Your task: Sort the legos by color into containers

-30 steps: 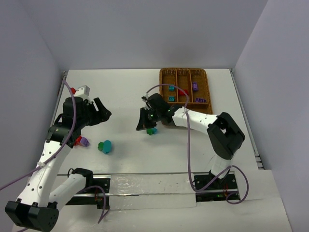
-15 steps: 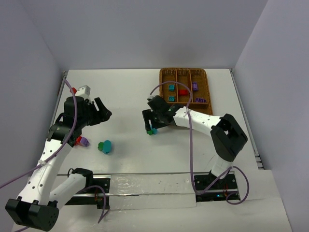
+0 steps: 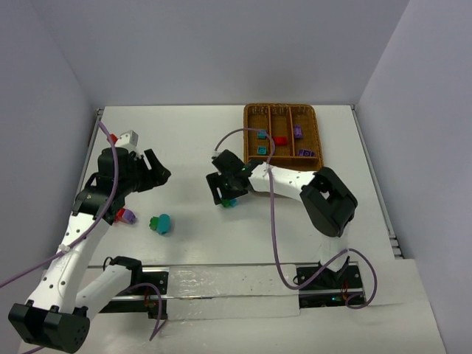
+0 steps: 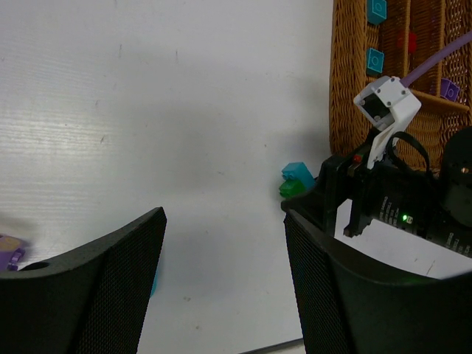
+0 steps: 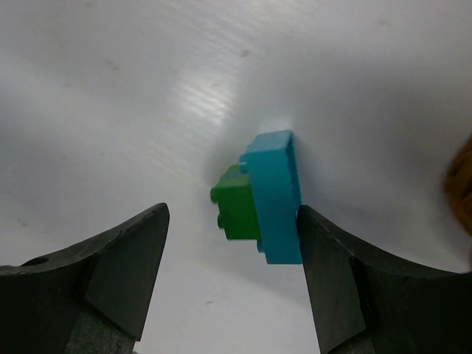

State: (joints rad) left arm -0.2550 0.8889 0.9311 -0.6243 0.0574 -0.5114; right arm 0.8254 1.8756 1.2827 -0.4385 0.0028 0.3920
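R pincer [image 3: 224, 194] wide open, straddling teal lego [image 5: 274, 195] + green lego [image 5: 237, 203], touching each other on surface [image 3: 184, 140], teal just beside one finger [image 5: 328, 269]. L pincer [image 4: 225, 215] half open, empty, above surface. Wicker tray [image 3: 248, 136] behind, sorted legos [image 3: 279, 140] in slots

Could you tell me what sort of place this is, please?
Probably a robotics lab: a white table walled by plain grey panels, two white robot arms bolted at its edge, and a brown woven wicker tray.
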